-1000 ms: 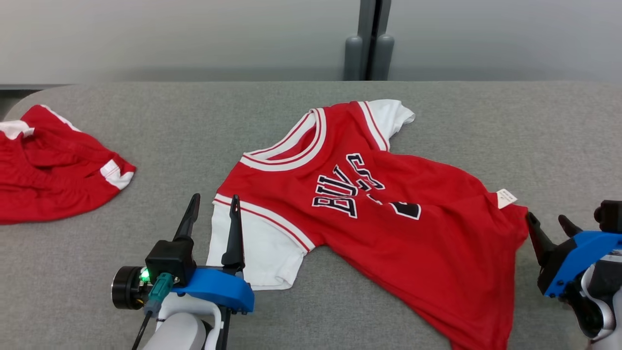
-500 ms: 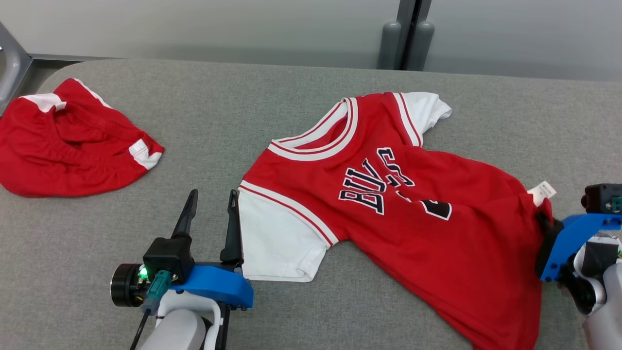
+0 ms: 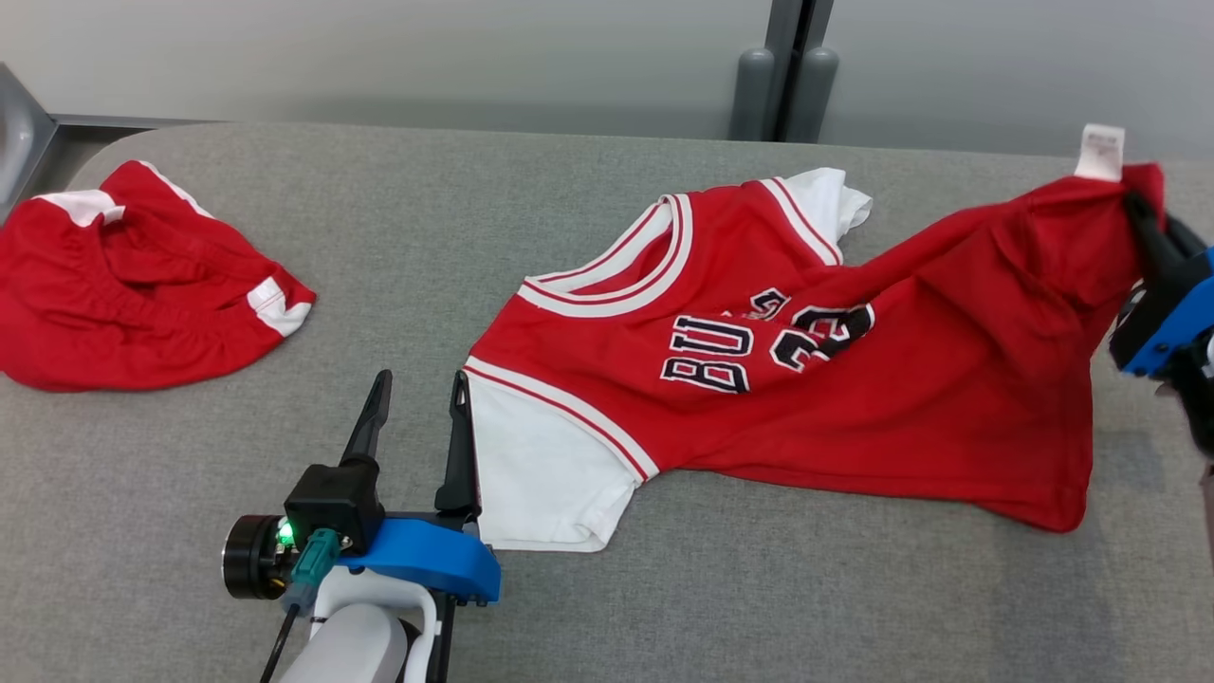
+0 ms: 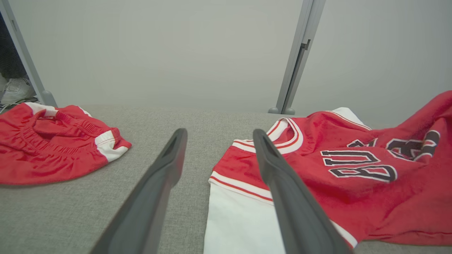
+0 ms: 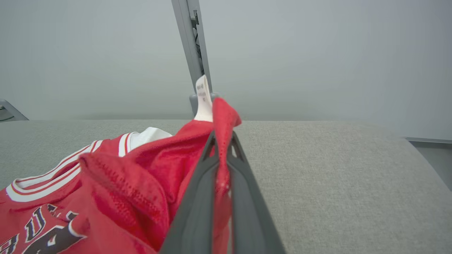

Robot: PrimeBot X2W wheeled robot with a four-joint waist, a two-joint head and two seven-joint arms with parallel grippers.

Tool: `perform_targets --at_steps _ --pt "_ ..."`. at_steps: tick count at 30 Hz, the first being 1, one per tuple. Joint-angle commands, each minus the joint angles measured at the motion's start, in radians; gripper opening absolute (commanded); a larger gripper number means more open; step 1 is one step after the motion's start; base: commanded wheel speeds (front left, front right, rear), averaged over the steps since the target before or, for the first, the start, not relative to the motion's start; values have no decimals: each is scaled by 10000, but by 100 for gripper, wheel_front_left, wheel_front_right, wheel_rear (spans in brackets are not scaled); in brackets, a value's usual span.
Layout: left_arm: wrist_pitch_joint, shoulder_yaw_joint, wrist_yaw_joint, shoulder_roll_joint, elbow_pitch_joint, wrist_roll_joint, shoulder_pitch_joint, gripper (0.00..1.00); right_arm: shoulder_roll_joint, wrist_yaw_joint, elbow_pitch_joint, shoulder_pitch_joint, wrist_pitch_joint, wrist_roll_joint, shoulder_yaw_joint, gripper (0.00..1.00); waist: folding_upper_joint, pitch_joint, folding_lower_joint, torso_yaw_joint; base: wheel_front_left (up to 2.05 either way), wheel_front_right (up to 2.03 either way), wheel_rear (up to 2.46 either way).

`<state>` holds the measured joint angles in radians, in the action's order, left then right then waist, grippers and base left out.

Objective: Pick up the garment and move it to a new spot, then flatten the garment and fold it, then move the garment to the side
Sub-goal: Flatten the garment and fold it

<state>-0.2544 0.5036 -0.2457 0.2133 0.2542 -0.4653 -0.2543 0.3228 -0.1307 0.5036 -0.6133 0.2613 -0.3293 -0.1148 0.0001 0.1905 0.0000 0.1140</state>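
Red jersey [image 3: 759, 379] with white sleeves sits centre-right on the grey worktop [image 3: 379, 237], front side up, collar toward the far edge. Right claw [image 5: 221, 141] is clenched on a corner of the jersey hem at the far right, and the red cloth is pinched between both dark fingers. That corner is held up off the worktop, with a white care label [image 3: 1100, 152] sticking up just above the pinch. Cloth runs taut from the pinch back toward the chest, so the body is bunched and creased. The lettering is partly folded over and only "BU" and some numerals read clearly. The rest of the hem sags down to the worktop below the right claw. Collar, shoulders and both white sleeves lie on the surface. Left claw [image 3: 422, 379] is released, fingers spread wide and grasping nothing, low over the worktop at the near left. Its right finger is just beside the edge of the near white sleeve; can't tell if they touch. Red shorts [image 3: 123, 294] with white trim lie crumpled at the far left of the worktop, well apart from the jersey. Plain grey wall with a grey post [image 3: 778, 85] stands behind the worktop.
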Motion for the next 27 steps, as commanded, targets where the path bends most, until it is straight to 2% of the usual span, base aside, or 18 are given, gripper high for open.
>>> perform_targets --at_steps 1,6,12,17,25,27 --pt "-53 55 63 -36 19 -2 -232 100 125 -1 -80 -277 -108 60 -138 0 -1 29 0 74 0 0 0" --pt "-68 62 89 -97 87 -7 -213 100 105 -1 -221 -687 -390 65 -778 0 -1 79 0 339 0 0 0" --pt "-87 117 183 -139 161 67 -321 100 442 -1 329 -1207 -271 359 -1107 0 -1 232 0 715 0 0 0" --pt "-100 192 257 -192 183 149 -509 100 690 -1 1174 -2261 -794 1272 -1478 0 -1 528 0 1076 0 0 0" --pt "-110 254 366 -368 257 231 -718 100 539 -1 2494 -3276 -1009 2915 -1901 0 -1 911 0 1471 0 0 0" --pt "-112 271 404 -422 281 268 -792 100 526 -1 2904 -3437 -1257 3402 -2360 0 -1 990 0 1549 0 0 0"
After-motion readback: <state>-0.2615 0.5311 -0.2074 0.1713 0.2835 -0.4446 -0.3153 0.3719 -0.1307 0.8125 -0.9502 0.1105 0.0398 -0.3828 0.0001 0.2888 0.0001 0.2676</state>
